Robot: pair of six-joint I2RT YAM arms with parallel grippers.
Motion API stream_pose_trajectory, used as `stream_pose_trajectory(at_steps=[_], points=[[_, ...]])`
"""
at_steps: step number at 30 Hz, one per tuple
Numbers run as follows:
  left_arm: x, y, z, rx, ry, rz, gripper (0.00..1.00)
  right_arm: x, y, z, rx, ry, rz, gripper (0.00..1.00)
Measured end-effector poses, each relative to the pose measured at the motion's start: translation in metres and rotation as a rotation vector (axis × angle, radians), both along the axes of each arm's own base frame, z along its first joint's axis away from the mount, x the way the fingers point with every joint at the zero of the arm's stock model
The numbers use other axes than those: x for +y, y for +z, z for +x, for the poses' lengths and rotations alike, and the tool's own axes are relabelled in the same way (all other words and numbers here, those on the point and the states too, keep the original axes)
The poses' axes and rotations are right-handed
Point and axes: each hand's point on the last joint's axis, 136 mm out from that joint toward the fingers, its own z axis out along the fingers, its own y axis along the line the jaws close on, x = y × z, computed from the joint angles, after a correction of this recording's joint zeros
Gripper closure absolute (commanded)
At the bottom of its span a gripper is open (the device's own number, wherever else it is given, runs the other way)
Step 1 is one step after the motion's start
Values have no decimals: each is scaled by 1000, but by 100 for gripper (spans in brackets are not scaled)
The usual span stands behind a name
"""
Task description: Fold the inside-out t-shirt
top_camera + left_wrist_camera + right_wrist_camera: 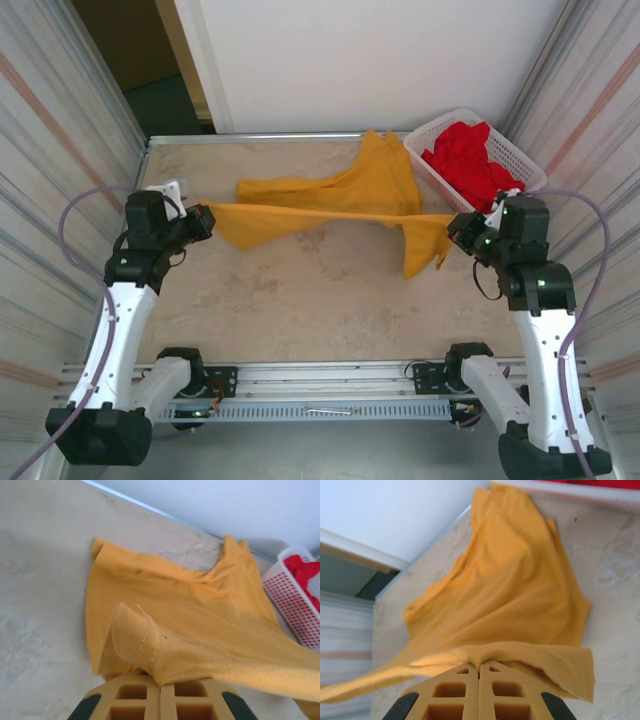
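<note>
The inside-out t-shirt (370, 190) is mustard yellow and stretched in a taut band across the table between my two arms, with the rest of it trailing back toward the far edge. At the left end my left gripper (210, 220) is shut on a stitched hem of the t-shirt (150, 645); its jaws meet under the cloth (160, 687). My right gripper (455, 228) is shut on the other end, where a flap hangs down (420, 255). In the right wrist view the t-shirt's edge (520, 652) is pinched at the gripper's (479, 666) closed tips.
A white perforated basket (510, 150) with a bright red garment (470, 160) stands at the far right corner, close behind my right arm; its wall (290, 600) shows in the left wrist view too. Corrugated walls flank both sides. Bare marbled tabletop (300, 300) lies in front.
</note>
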Motion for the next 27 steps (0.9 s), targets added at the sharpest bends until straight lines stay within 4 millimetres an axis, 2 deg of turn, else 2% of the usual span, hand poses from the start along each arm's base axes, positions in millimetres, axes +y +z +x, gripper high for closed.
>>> stream_pose_trajectory(at_steps=[6,9,12,16,19,23,25,27], points=[[-14,9,-5,-37,-105,-12,100,-23,10,9,-5,-65,18,100],[-15,30,-3,-83,-121,-27,100,-28,33,19,-46,-71,27,100],[-17,83,4,-207,-130,-53,100,-37,74,28,-142,-98,53,100],[-21,175,8,-426,-147,-97,100,-48,147,43,-321,-118,114,100],[-22,233,9,-562,-154,-115,100,-47,201,55,-444,-91,156,100],[-20,282,17,-656,-144,-120,100,-41,249,68,-535,-27,206,100],[-17,294,22,-674,-129,-121,100,-37,264,71,-566,9,224,100],[-14,299,24,-679,-116,-128,100,-35,269,70,-571,26,241,100]])
